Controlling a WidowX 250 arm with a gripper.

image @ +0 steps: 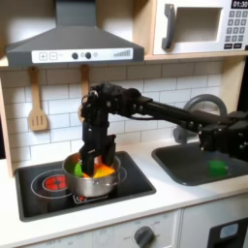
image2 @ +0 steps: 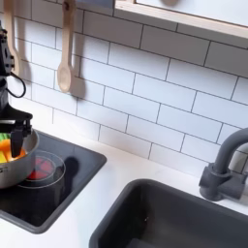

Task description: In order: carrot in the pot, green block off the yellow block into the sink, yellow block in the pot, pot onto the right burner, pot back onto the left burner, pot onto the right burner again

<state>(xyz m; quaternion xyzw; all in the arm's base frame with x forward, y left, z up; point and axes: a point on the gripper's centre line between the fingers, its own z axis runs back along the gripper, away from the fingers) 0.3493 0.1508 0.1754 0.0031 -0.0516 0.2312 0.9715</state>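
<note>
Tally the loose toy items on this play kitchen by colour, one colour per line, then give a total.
Silver: 1, the pot on the stove.
Orange: 1, the carrot inside the pot.
Yellow: 1, the yellow block inside the pot.
Green: 2, the green piece inside the pot and the green block in the sink.
Total: 5

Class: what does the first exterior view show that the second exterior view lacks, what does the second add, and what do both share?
First exterior view: the range hood, the microwave, an oven knob and the green block lying in the sink. Second exterior view: the wooden spoon hanging unobstructed on the tiles. Both exterior views: the pot on the stove with the gripper at it, the sink and the faucet.
</note>
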